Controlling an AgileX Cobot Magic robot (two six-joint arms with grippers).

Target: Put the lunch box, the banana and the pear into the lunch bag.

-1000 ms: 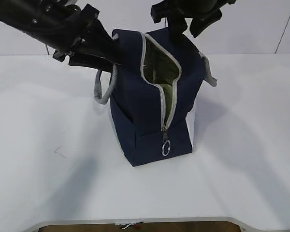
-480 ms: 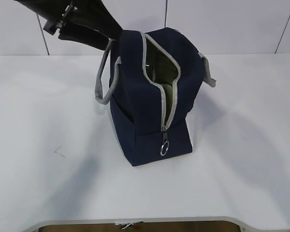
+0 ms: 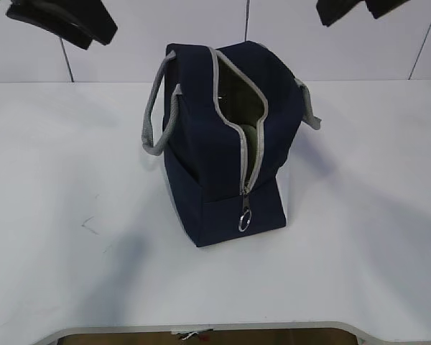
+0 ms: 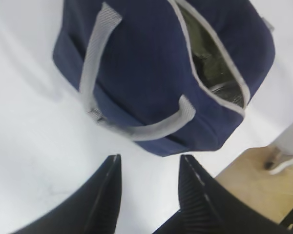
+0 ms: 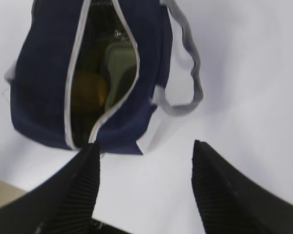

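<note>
Both grippers empty, fingers spread: left gripper (image 4: 149, 195), right gripper (image 5: 146, 187). Lunch bag (image 3: 226, 144) sits below/beyond the tips, unzipped; lunch box (image 5: 119, 66) + pear (image 5: 88, 92) inside, banana not visible. Imo check w/ wrist cam b4 retreating.

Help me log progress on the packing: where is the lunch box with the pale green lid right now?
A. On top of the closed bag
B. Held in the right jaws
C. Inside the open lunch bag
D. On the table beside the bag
C: the right wrist view shows the lunch box lying inside the unzipped lunch bag.
</note>
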